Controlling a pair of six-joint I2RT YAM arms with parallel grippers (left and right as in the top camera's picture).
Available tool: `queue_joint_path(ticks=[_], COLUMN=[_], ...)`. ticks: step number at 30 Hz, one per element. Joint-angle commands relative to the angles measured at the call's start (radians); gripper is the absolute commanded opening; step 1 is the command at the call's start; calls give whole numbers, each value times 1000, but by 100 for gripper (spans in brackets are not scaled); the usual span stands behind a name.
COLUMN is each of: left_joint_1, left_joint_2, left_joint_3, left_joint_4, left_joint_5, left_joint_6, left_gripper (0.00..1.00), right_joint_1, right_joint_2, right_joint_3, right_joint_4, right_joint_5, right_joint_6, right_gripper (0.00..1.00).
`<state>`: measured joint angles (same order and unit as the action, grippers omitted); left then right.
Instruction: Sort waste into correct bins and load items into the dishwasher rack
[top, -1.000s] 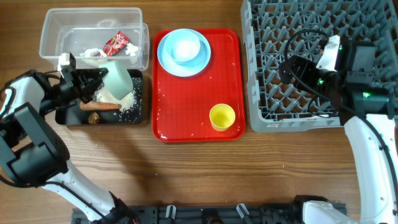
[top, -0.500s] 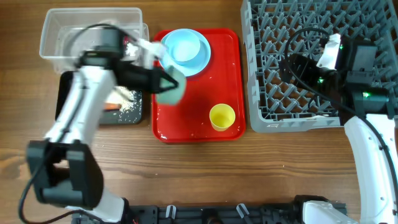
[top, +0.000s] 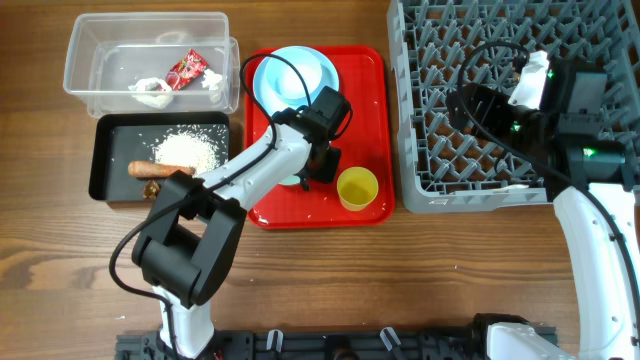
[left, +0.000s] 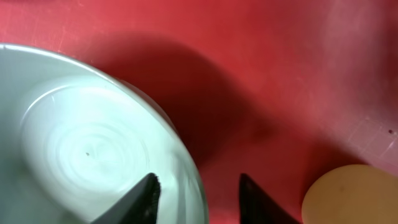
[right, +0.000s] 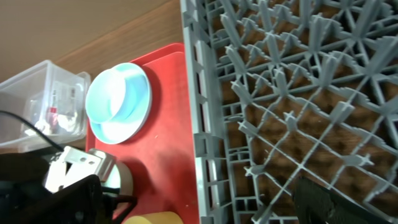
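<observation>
Straddling bowl (left: 81, 149) rim | left gripper (left: 198, 190), seemingly unclamped | over red tray (left: 267, 74)

Overhead, the left gripper (top: 308, 172) hides nearly all of a bowl (top: 288, 181) on the tray (top: 300, 212). The left wrist view is blurred, its edges cropping that bowl and the cup (left: 354, 196). Of the right gripper (top: 462, 106) both dark fingers show (spread wide), and the rack (top: 470, 198) runs off-frame.
</observation>
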<state>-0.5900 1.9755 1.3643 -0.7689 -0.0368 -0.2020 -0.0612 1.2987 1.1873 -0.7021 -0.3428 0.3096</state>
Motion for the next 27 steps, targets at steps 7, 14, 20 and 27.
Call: queue_joint_path(ticks=[7, 14, 20, 27], left_joint_1=[76, 318, 540, 575], left_joint_2=[-192, -521, -547, -518], left_joint_3=[117, 121, 121, 121], left_joint_4=[-99, -158, -190, -193], left_joint_5=[37, 39, 40, 39], left_joint_6=[-24, -48, -76, -76], left_gripper=[100, 100, 100, 100], right_joint_1=[56, 426, 640, 682], right_joint_2=[8, 23, 302, 612], right_joint_3=[55, 141, 141, 141], right_joint_4=[0, 12, 98, 177], right_joint_5=[-68, 223, 283, 231], right_joint_6=[-74, 40, 182, 355], right_gripper=[100, 100, 91, 54])
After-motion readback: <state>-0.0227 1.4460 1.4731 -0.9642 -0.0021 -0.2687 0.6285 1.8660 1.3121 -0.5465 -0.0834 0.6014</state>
